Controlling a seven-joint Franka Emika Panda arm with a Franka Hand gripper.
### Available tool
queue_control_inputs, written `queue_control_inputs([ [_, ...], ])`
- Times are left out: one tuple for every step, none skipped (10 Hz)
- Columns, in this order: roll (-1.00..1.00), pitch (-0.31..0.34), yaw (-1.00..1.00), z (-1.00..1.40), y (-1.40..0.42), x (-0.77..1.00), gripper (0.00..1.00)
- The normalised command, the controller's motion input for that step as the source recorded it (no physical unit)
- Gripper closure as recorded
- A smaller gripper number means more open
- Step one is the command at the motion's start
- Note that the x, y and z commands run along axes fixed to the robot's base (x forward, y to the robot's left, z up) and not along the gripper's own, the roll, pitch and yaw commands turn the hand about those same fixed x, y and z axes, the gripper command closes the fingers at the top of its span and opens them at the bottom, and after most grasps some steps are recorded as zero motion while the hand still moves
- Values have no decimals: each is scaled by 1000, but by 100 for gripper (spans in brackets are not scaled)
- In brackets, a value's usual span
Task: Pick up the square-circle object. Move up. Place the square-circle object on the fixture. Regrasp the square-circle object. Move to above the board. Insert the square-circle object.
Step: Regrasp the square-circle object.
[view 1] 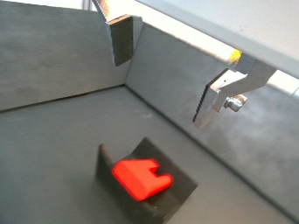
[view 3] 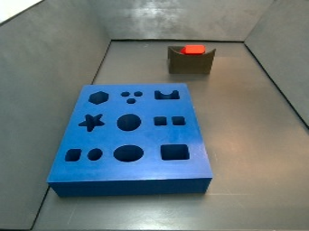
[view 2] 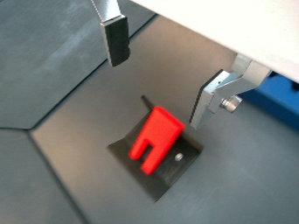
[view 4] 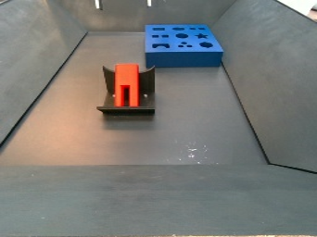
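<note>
While the end effector (view 2: 163,80) hangs wide open and empty above it, the red block (view 2: 155,136) leans lengthwise in the fixture (view 4: 126,100), prongs lowest.

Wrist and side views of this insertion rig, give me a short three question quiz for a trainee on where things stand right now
1. True or false: the small bright red plastic block rests on the dark notched fixture.
2. The gripper is: A) shut on the red block, B) open above it, C) inside the large flat blue board.
3. Fill in: the board's cut-out holes hold ____ pieces.

Key: 1 true. 2 B, both fingers stand apart, clear of the block. 3 no.
</note>
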Motion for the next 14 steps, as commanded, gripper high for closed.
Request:
queue_control_inputs([
  [1000,63,36,-6,-28,58,0],
  [1000,79,43,-12,-29,73,0],
  [1000,97,53,-18,-33,89,0],
  [1000,129,73,-19,-36,98,0],
  [1000,155,94,-18,-41,105,0],
  [1000,184,126,-19,-43,110,0],
  [839,187,162,-23,-44,110,0],
  [659,169,183,-22,-46,109,0],
  [542,151,197,-23,-48,108,0],
  [280,104,213,-15,-40,105,0],
  [208,83,218,-13,-37,99,0],
  [154,34,215,-12,-34,84,0],
  [143,15,207,-22,-44,80,0],
  [98,108,184,-1000,69,37,0],
])
